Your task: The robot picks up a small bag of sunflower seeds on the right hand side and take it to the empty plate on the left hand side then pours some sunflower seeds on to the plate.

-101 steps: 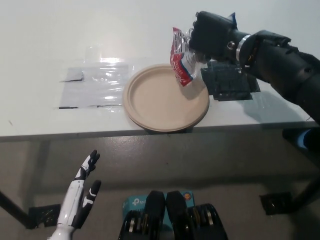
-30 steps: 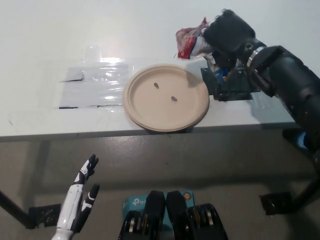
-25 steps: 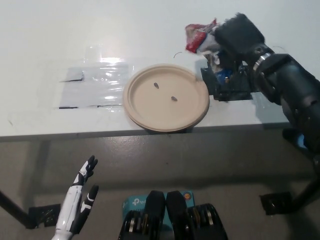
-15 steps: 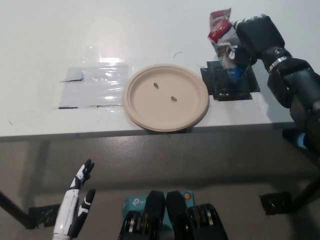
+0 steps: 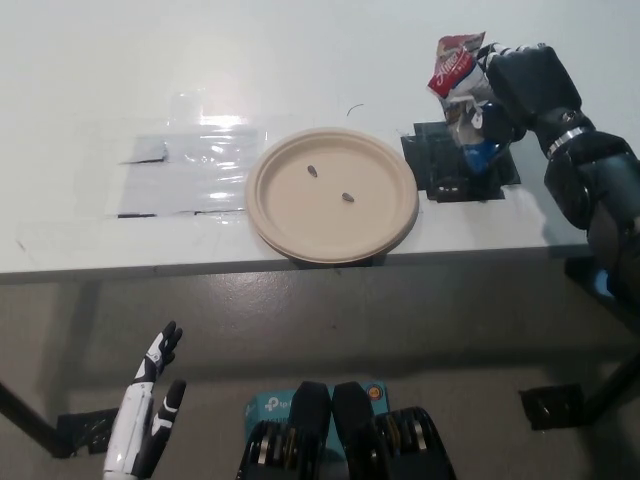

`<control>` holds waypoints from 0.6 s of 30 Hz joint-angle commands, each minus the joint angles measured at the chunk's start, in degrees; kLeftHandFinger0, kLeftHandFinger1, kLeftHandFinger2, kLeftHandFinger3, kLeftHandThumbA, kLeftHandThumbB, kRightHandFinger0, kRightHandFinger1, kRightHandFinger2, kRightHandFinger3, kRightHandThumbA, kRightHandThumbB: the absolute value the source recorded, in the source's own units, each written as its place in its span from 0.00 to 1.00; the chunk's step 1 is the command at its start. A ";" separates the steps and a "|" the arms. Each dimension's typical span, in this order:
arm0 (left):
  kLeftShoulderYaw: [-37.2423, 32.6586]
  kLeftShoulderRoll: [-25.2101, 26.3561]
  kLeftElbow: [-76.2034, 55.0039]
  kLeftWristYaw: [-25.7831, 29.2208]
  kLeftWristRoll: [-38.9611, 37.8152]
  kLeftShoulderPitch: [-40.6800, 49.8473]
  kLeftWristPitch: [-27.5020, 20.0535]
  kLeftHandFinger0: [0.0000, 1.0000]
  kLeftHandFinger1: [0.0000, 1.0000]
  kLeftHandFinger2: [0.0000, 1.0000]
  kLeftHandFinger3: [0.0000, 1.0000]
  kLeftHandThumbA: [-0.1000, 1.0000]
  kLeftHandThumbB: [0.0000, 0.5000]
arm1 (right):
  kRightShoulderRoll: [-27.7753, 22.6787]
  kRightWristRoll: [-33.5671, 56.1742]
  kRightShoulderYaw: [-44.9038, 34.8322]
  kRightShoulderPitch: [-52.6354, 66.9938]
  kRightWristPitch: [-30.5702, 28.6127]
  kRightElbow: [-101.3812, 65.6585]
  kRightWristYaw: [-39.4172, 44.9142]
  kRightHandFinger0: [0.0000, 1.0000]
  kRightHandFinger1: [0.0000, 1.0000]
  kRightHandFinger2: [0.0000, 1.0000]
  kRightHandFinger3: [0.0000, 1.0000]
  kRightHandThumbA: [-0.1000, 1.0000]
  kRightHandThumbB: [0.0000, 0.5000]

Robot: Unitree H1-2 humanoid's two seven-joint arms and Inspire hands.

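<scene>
My black right hand (image 5: 522,85) is shut on the small red and white bag of sunflower seeds (image 5: 457,72), held upright above the black patch (image 5: 455,172) at the table's right. The beige paper plate (image 5: 332,194) lies at the table's front middle, to the left of the bag. Two dark seeds (image 5: 330,183) rest on the plate. My white left hand (image 5: 148,418) hangs open below the table's front edge at the lower left.
A clear plastic sheet (image 5: 190,170) is taped flat on the white table (image 5: 120,70) left of the plate. A blue box (image 5: 268,405) stands on the floor under the table. A black base (image 5: 550,405) sits on the floor at the lower right.
My right hand has carried the bag from over the plate's right rim back to the right and turned it upright. Two seeds now lie on the plate. The left hand sank slightly.
</scene>
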 commanded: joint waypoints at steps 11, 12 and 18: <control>0.29 0.59 -0.63 2.13 -0.93 -0.28 -2.17 1.00 1.00 1.00 1.00 1.00 0.72 | 1.92 6.17 -0.58 0.98 5.64 1.12 10.73 1.00 1.00 1.00 1.00 0.81 1.00; 0.25 0.72 -0.58 2.30 -0.86 -0.25 -2.17 1.00 1.00 1.00 1.00 1.00 0.72 | 2.10 6.43 -0.65 1.01 5.80 0.94 11.34 1.00 1.00 1.00 1.00 0.81 1.00; 0.03 1.07 -0.53 2.89 -1.17 0.05 -2.17 1.00 1.00 1.00 1.00 1.00 0.74 | 2.48 7.60 -0.79 1.70 5.72 -0.15 13.60 1.00 1.00 1.00 1.00 0.80 1.00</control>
